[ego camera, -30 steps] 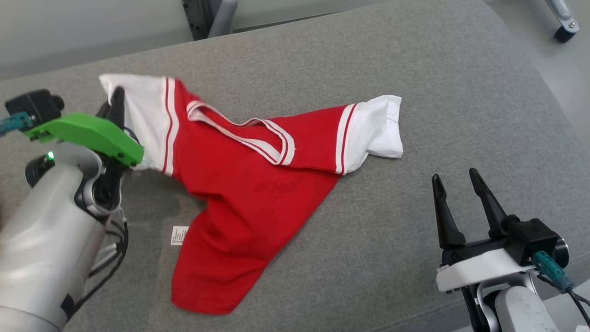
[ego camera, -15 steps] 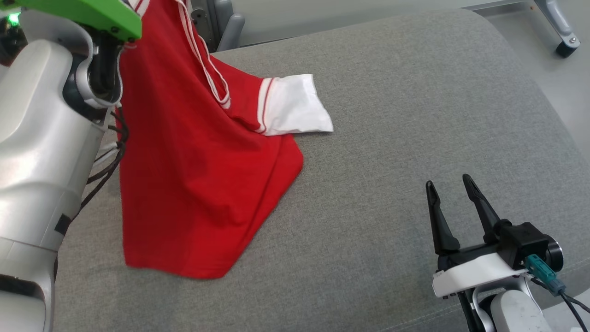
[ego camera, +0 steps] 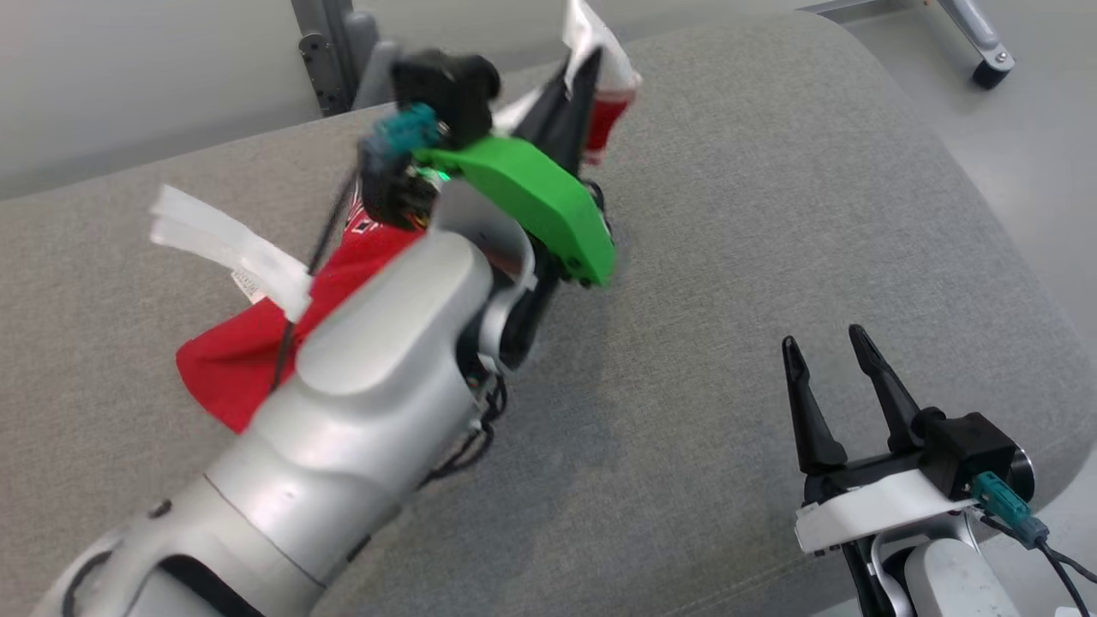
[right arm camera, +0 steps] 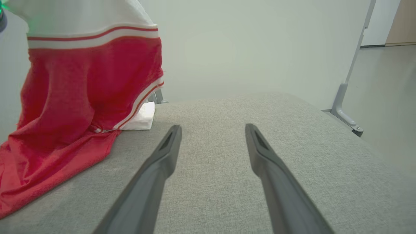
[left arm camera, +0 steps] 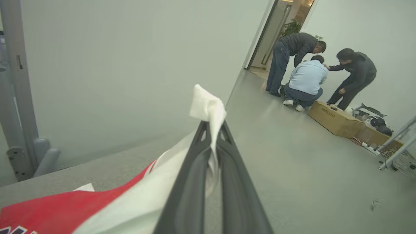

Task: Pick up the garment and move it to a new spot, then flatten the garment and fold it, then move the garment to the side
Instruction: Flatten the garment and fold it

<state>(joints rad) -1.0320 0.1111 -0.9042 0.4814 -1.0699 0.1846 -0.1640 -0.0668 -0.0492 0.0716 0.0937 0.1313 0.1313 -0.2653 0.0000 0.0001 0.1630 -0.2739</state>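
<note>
At the left of the head view, the red-and-white garment (ego camera: 227, 373) trails on the grey bench (ego camera: 728, 257), a blurred white strip in front of it. From there it runs up beneath the pale left arm (ego camera: 368, 411) to the left gripper (ego camera: 590, 64), which is raised over the far middle of the bench. Its jaws are clenched on a white fold of the garment, which pokes out past the tips in the left wrist view. In the right wrist view the red cloth hangs down and drapes onto the bench. At the lower right, the right gripper (ego camera: 823, 338) hovers over the bench, well apart from the garment, with its jaws released and the 2 fingers spread around nothing.
</note>
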